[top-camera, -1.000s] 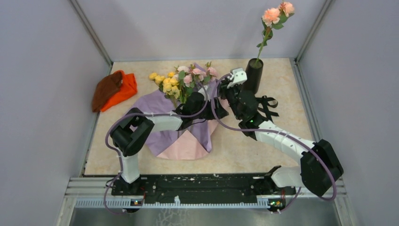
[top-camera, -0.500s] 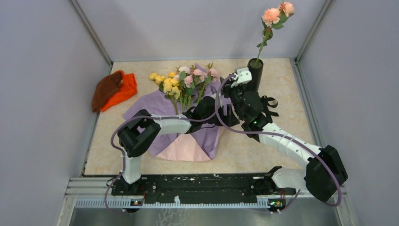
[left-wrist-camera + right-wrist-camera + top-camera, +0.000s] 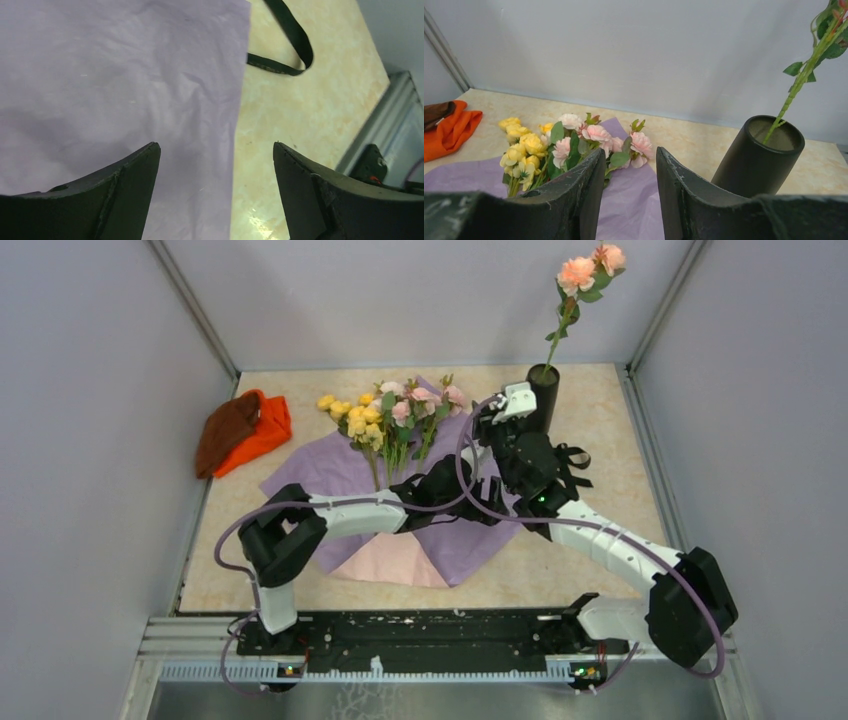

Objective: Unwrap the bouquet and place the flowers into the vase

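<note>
The bouquet is undone: its lilac paper (image 3: 320, 465) lies spread flat, pink side showing at the near edge. The flowers (image 3: 390, 415), pink and yellow, lie on it at the back. One peach-bloomed stem (image 3: 585, 270) stands in the black vase (image 3: 540, 400). My left gripper (image 3: 487, 510) hangs open over the paper's right edge (image 3: 235, 100), with nothing between its fingers. My right gripper (image 3: 483, 430) is raised beside the vase (image 3: 756, 157), partly open and empty, facing the flowers (image 3: 559, 145).
The loose black ribbon (image 3: 570, 465) lies on the table right of the paper, under the right arm, and shows as ribbon (image 3: 287, 47) in the left wrist view. An orange-and-brown cloth bundle (image 3: 245, 430) sits at the far left. Walls close in on three sides.
My left arm swept to the right and the paper's right side spread out with it. The left jaws widened. My right arm lifted slightly toward the vase.
</note>
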`<action>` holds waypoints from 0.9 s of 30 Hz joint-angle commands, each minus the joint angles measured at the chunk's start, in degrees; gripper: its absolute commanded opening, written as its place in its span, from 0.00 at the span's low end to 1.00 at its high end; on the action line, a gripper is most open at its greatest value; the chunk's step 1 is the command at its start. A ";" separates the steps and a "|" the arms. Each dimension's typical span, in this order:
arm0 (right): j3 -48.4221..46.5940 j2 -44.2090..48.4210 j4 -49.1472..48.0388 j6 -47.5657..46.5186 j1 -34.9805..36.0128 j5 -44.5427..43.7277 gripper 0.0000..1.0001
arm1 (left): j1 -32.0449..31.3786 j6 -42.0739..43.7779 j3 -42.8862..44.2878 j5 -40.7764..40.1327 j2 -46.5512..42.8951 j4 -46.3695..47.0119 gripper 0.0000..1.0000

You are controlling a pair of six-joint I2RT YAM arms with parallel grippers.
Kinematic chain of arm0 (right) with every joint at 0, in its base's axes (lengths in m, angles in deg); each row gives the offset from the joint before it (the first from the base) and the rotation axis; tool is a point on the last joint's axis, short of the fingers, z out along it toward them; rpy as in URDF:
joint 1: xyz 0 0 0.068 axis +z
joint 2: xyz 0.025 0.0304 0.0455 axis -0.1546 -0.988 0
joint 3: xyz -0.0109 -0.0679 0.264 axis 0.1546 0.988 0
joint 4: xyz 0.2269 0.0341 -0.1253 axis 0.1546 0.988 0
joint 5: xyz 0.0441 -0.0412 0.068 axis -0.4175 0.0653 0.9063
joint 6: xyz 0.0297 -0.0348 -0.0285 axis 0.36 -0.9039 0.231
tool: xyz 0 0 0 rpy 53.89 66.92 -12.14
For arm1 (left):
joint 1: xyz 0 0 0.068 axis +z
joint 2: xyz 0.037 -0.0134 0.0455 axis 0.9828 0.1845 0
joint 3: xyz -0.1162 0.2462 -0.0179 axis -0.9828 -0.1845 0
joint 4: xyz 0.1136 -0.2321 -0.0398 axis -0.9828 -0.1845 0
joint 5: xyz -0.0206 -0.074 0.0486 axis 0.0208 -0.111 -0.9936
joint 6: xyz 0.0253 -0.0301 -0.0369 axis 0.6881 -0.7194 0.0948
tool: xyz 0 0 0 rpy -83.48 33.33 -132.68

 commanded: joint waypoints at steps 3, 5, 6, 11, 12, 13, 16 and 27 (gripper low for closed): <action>-4.94 -7.29 4.54 4.54 -0.65 -3.91 0.45 | 1.31 5.14 -5.61 -20.60 -9.27 -4.08 0.90; -7.24 -10.49 7.77 7.11 -0.73 -4.02 0.47 | 2.51 4.72 -7.22 -25.51 -10.44 -6.24 0.90; -8.54 -12.07 9.47 7.82 -0.70 -3.61 0.48 | 2.98 4.61 -8.59 -27.60 -11.38 -6.54 0.90; -11.74 -16.26 13.48 13.19 -0.69 -2.60 0.46 | 3.43 6.39 -14.74 -36.17 -17.77 -4.94 0.90; -11.41 -16.25 12.54 13.91 -0.69 -2.10 0.46 | 3.51 6.70 -15.48 -37.20 -18.65 -4.90 0.90; -11.12 -16.14 11.78 14.59 -0.69 -1.67 0.45 | 3.65 6.85 -15.87 -38.19 -19.32 -5.22 0.90; -12.31 -16.76 12.78 16.55 -0.78 -0.61 0.45 | 4.19 6.61 -16.72 -41.38 -20.33 -6.96 0.90; -18.99 -26.67 22.33 21.53 -0.70 11.51 0.46 | 7.11 4.17 -22.13 -48.96 -29.06 -11.30 0.91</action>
